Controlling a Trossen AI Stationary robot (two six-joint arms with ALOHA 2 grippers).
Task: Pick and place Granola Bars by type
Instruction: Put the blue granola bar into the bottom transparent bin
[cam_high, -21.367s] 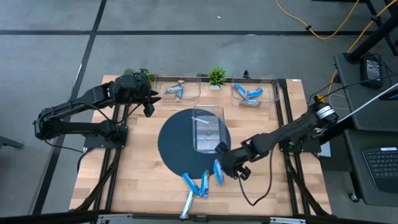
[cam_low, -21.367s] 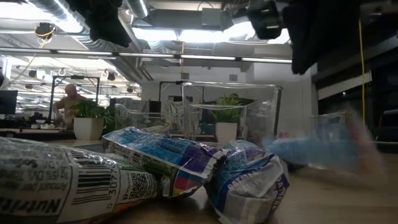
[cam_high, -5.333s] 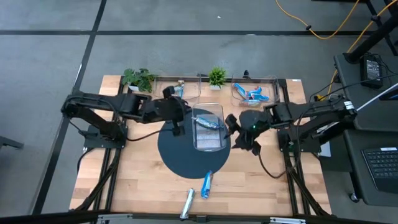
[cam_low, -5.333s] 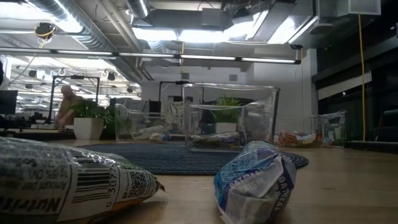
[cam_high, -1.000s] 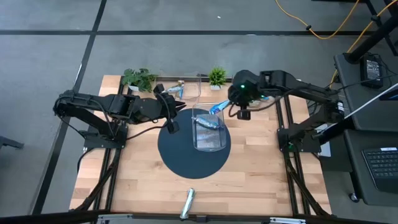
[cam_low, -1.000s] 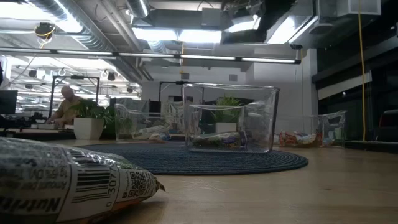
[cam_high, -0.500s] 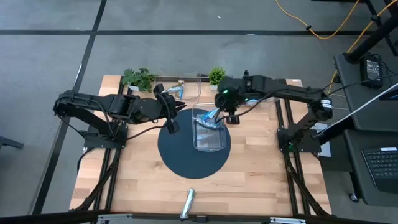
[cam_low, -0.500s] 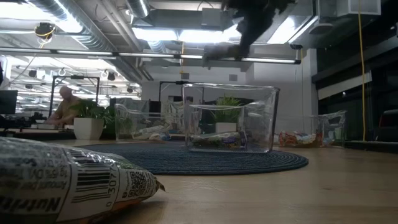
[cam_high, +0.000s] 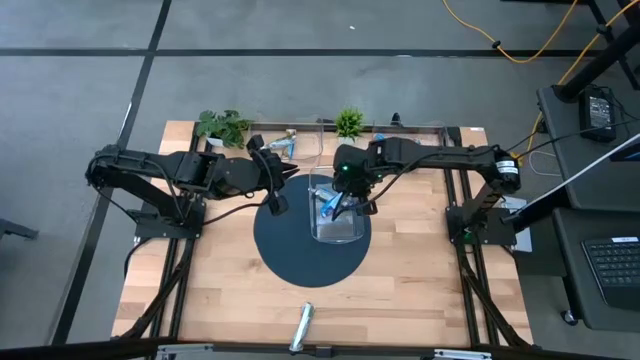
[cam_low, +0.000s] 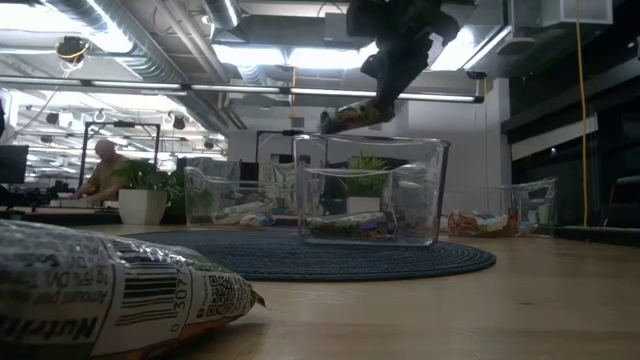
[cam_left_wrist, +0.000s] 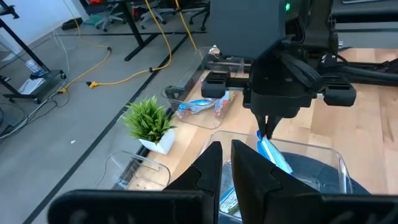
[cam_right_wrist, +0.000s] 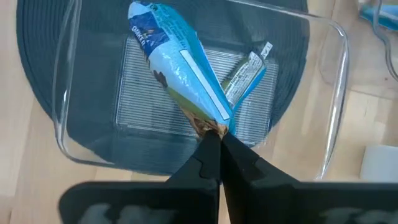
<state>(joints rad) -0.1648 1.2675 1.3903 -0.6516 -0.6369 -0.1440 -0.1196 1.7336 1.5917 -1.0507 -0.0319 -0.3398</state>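
My right gripper (cam_high: 345, 195) hangs over the clear middle bin (cam_high: 352, 232) on the dark round mat, shut on a bright blue granola bar (cam_right_wrist: 180, 68). In the low view the bar (cam_low: 355, 113) sits just above the bin's rim. Another blue bar (cam_right_wrist: 245, 78) lies flat on the bin's floor. A silvery bar (cam_high: 303, 327) lies on the wood near the table's near edge. My left gripper (cam_high: 280, 180) waits at the mat's far left side, its fingers a narrow gap apart and touching nothing. My right gripper pinches the blue bar by the crimped end of its wrapper (cam_right_wrist: 211, 127), between the two fingertips. The fingers come from above, slanting down. The bar is lifted clear and tilts away below the fingers, its free end (cam_low: 330, 122) over the bin's opening.
A clear bin (cam_high: 285, 145) with bars stands at the far edge on the left; another bin (cam_left_wrist: 202, 106) with blue and red bars stands at the far right. Two small potted plants (cam_high: 222, 125) (cam_high: 349, 122) line the far edge. Bare wood lies on the near half.
My right gripper has carried the blue bar from beside the far right bin toward the table's left and near side, then down until it is over the middle bin. It has stayed shut on the bar, which now hangs lower and steeper.
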